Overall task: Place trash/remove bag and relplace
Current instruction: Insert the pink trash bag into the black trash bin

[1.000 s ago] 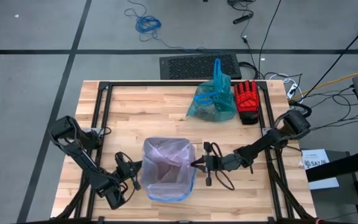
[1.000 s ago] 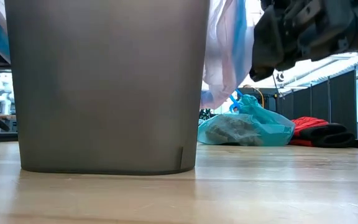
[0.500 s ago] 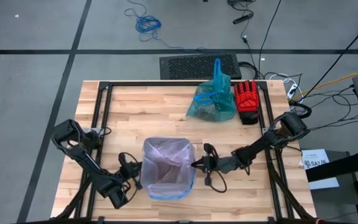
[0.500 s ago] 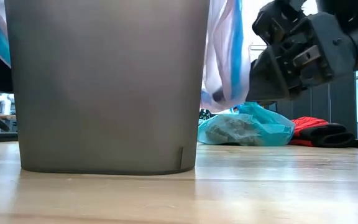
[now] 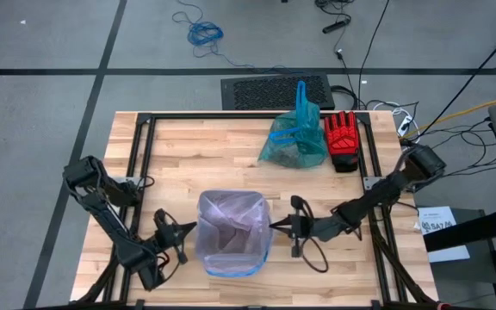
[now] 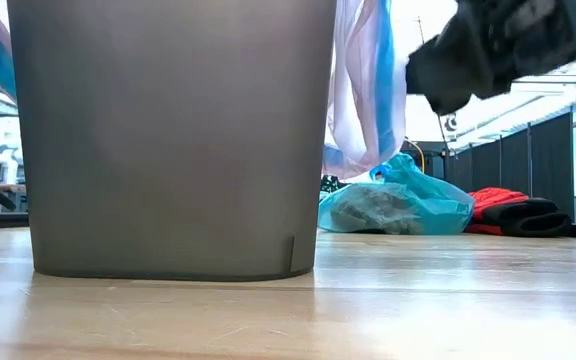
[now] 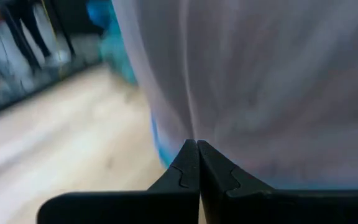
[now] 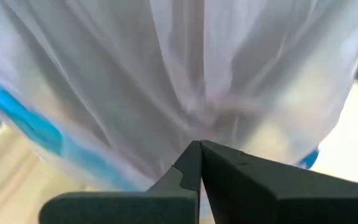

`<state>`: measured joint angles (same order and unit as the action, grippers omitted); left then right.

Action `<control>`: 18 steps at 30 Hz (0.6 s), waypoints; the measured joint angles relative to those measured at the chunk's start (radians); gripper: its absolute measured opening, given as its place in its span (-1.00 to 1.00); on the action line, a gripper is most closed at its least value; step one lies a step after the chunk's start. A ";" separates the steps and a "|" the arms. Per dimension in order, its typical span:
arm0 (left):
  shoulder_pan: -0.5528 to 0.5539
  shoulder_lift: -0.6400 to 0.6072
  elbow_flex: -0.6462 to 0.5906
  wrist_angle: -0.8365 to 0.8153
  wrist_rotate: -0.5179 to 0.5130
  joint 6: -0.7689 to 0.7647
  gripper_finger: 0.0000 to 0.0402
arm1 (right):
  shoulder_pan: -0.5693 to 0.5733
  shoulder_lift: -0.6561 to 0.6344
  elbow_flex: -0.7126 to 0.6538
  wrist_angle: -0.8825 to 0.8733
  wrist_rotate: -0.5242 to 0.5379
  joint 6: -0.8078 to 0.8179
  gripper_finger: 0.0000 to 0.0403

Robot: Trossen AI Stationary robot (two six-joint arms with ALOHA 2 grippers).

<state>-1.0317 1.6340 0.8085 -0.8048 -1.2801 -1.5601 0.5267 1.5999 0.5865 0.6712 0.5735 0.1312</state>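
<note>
The bag (image 5: 295,143), teal, lies at the worktop's (image 5: 188,155) far side beside a red glove (image 5: 343,141). My left gripper (image 5: 189,228) and right gripper (image 5: 275,227), jaws closed, seemingly pinch the bin's (image 6: 173,140) pink liner (image 5: 233,231).

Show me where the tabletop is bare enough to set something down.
Free: the far left stretch beside the teal bag, and the near right corner past the right claw. Crowded: around the bin, flanked by both claws, left claw, and the far right by the red glove.
</note>
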 joint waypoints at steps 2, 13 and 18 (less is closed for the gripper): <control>0.001 0.000 0.000 -0.019 -0.076 -0.020 -1.00 | 0.010 -0.035 0.000 0.006 0.005 -0.023 -1.00; 0.000 0.000 -0.031 -0.123 -0.211 -0.216 -1.00 | 0.021 -0.065 0.000 0.226 0.000 -0.193 -1.00; 0.042 0.000 -0.031 -0.095 -0.217 -0.214 -1.00 | -0.025 -0.007 0.000 0.320 -0.095 -0.195 -1.00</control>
<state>-0.9901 1.6341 0.7776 -0.8996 -1.4975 -1.7744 0.5017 1.5929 0.5869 0.9909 0.4787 -0.0641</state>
